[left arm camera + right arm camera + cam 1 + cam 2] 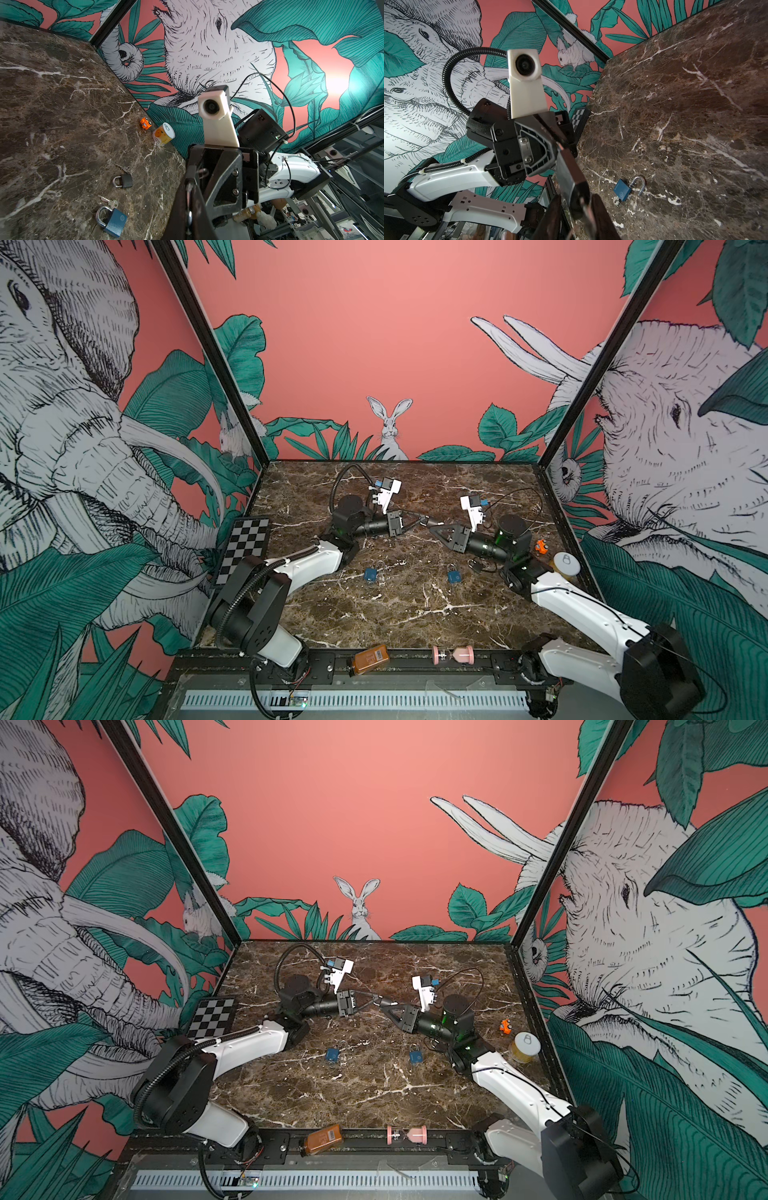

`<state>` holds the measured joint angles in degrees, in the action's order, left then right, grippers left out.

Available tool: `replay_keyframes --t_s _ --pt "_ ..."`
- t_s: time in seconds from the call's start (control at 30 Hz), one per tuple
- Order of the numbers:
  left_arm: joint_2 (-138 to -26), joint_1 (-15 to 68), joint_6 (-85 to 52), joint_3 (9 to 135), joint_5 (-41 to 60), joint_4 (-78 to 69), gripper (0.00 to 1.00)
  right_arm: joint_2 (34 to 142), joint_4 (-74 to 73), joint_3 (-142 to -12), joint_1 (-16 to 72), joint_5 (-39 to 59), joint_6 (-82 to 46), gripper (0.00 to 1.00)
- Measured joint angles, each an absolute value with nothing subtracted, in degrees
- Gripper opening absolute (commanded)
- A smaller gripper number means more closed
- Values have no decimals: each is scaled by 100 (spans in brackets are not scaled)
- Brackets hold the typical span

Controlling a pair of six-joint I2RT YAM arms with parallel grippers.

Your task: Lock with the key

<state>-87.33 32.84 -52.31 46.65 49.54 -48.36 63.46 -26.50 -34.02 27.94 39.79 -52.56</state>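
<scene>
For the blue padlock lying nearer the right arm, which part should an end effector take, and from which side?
I would take the blue padlock by its body, coming down from above and closing across its two narrow sides. It lies flat on the table, broad face up; the shackle is thin and rounded, and a key lies beside it.

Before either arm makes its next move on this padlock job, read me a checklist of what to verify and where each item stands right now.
1. Left gripper shut: ok.
2. Right gripper, firm hold: cannot tell; its tips meet the left's.
3. What sits between the tips: cannot tell; only a small metal ring shows.
4. Blue padlock on the left side, shackle open: ok.
5. Black padlock, shackle open: not ok, looks closed.
</scene>
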Motion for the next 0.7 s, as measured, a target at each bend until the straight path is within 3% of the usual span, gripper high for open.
replay_keyframes --t_s 0.43,0.7 --pt "-9078 3225 -5487 4681 5076 -5133 0 6257 -2606 -3457 2644 4134 -5227 30" --pt "-9085 3225 -5612 4685 5201 -5332 0 5623 -2117 -3430 2375 3765 -4943 40"
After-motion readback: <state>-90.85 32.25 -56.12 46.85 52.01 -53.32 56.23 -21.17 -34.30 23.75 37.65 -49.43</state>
